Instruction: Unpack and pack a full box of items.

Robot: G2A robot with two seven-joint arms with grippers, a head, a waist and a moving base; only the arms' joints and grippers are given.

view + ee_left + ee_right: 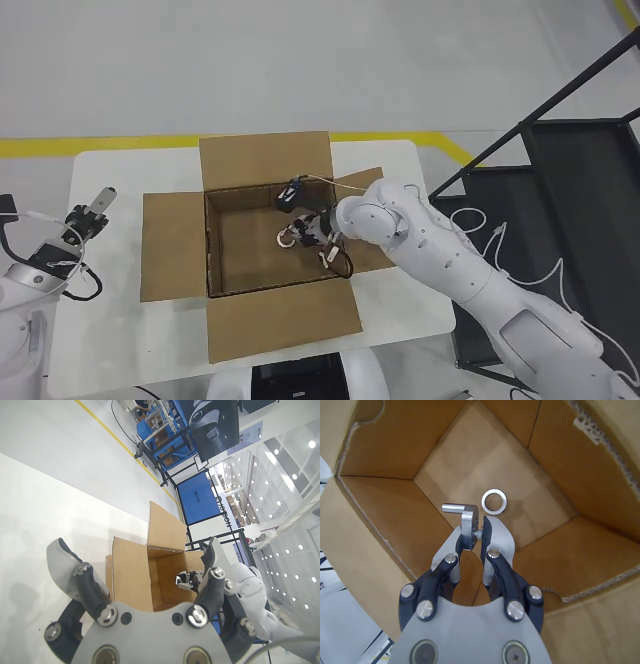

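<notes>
Right gripper is down inside the cardboard box, near its right wall, clamped on a small metal crank-shaped bracket. A metal ring lies flat on the box floor near the middle, just beyond the bracket. Left gripper hangs with fingers spread by the table's left edge, well apart from the box. Can't tell if the bracket's going in or out, but I'd guess most of the job's left.
</notes>
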